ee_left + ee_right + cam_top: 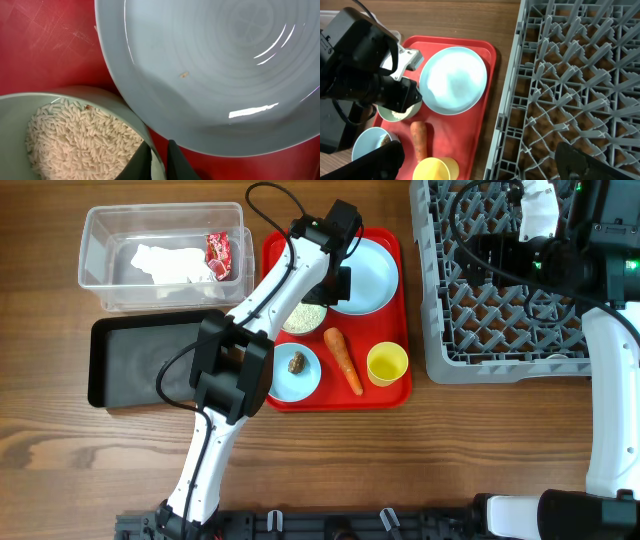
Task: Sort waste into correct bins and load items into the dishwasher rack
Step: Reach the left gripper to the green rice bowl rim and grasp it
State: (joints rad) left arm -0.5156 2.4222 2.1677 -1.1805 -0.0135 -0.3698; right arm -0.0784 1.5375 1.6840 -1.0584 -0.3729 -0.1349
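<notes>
My left gripper [159, 161] is shut on the rim of the pale green bowl [305, 317], one finger inside by the white rice grains [75, 135], the other outside. The large light blue plate [366, 275] lies beside it on the red tray [392, 394]. A light blue bowl [296, 375] holds the brown food lump [297, 363]. The carrot [343, 360] and yellow cup [387, 364] sit near the tray's front. My right gripper [480, 165] hangs open over the edge of the grey dishwasher rack [500, 300], nothing between its fingers.
The clear tub [100, 255] at the back left holds the crumpled napkin [170, 262] and red wrapper [217, 252]. The black tray [140, 360] lies in front of it, partly under my left arm. The rack fills the right side.
</notes>
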